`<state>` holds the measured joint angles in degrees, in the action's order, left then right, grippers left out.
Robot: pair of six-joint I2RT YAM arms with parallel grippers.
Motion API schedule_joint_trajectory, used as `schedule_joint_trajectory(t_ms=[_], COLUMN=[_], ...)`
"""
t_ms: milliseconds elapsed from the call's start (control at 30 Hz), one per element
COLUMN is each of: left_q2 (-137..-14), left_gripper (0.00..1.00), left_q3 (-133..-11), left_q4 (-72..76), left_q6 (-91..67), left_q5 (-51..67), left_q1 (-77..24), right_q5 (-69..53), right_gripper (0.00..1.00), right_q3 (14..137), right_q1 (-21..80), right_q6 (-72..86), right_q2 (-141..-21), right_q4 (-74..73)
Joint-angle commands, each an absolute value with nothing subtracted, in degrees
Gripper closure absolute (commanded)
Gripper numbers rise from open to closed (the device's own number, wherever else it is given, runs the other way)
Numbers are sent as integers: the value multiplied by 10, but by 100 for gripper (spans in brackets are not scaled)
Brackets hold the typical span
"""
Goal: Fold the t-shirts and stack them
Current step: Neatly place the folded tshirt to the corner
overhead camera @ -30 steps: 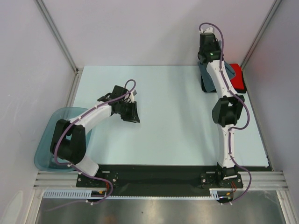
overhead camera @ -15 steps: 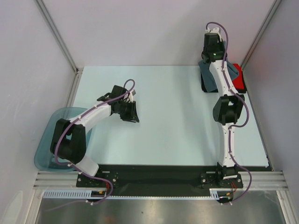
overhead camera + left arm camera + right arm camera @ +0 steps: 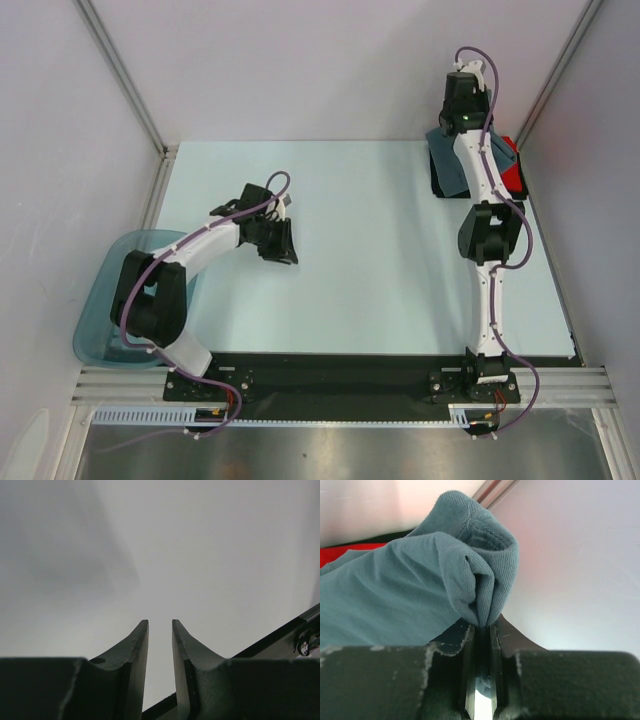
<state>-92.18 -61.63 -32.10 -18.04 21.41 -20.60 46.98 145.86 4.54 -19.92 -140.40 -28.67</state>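
My right gripper (image 3: 484,622) is shut on a bunched fold of the slate blue-grey t-shirt (image 3: 395,590), which hangs from it at the table's far right corner. From above, that blue-grey t-shirt (image 3: 447,160) drapes over a folded black t-shirt (image 3: 439,186) and a folded red t-shirt (image 3: 513,173), and the right arm covers much of the pile. A strip of the red t-shirt (image 3: 340,552) shows behind the held cloth. My left gripper (image 3: 284,243) hovers over the left middle of the table, its fingers (image 3: 140,640) slightly apart with nothing between them.
A translucent teal tub (image 3: 97,300) sits off the table's left edge beside the left arm's base. White walls and metal posts (image 3: 125,75) close in the pale table (image 3: 380,260) at the back and both sides.
The right arm has swung a little to the right and farther back, carrying the blue-grey t-shirt over the stack. The left arm has stayed still.
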Motion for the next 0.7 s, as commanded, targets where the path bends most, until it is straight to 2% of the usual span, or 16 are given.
schedule_joint_trajectory(t_ms=[0, 467, 667], left_q2=[-930, -943, -928], left_gripper=[70, 70, 70], left_q3=[-642, -654, -653], left_q4=[-313, -318, -334], left_q6=[-187, -219, -236], left_q5=[221, 209, 189], left_q1=[-201, -202, -203], right_q5=[485, 444, 386], right_gripper=[100, 100, 99], right_q3=[1499, 1505, 1513], right_q1=[33, -10, -41], right_q6=[-189, -164, -155], right_q2=[-1408, -1445, -1474], right_q4=[-234, -215, -207])
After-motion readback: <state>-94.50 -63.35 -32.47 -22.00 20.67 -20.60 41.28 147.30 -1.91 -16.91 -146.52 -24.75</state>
